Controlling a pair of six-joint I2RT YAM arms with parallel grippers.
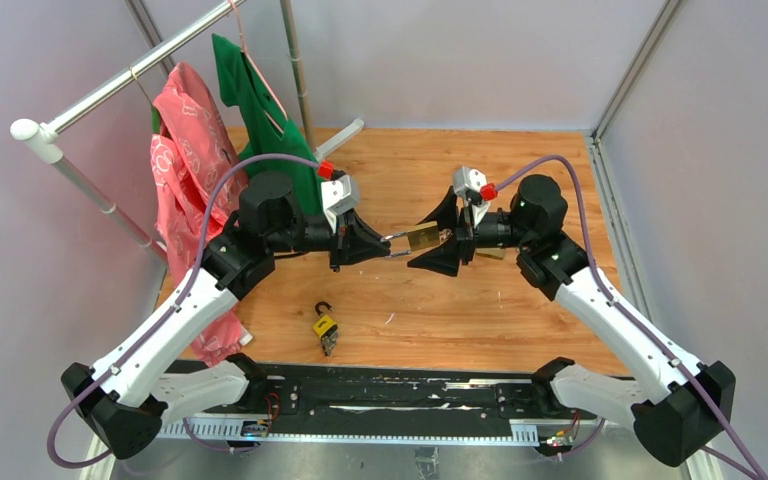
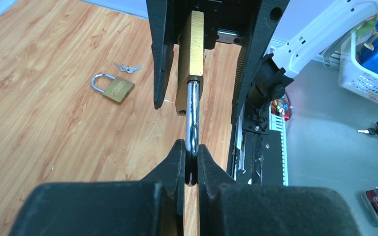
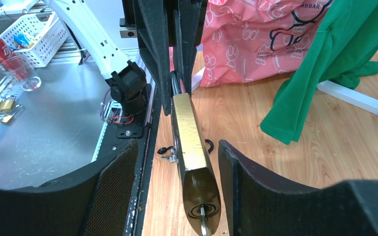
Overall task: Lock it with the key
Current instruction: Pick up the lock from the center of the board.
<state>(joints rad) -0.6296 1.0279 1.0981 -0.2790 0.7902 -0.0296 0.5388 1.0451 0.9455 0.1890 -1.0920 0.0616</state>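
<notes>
Right now the padlock (image 1: pixel 422 237) hangs in the air between the two arms, above the wooden table (image 1: pixel 520 320), with its long axis running level from one gripper to the other. The left gripper (image 2: pixel 192 155) has its fingers pressed together on the tip of the chrome shackle (image 2: pixel 192 113), so the brass body points away from it toward the right arm. The right gripper (image 3: pixel 178 145) is the nearer one to the keyhole (image 3: pixel 200 211). Its fingers (image 3: pixel 113 187) are spread on either side of the brass body, with a clear gap on each side, pinching nothing. The keyhole end faces back into that gripper's palm. A small metal stub seems to stick out of it, perhaps a key, though it is cut off at the edge of the view.

A second padlock (image 1: pixel 325 326) lies on the table near the arm bases, well apart from the held one, with loose keys (image 2: pixel 127 68) just beside it.

Off the table sits a white basket (image 2: pixel 362 73) holding some blue and other small items I cannot make out.
</notes>
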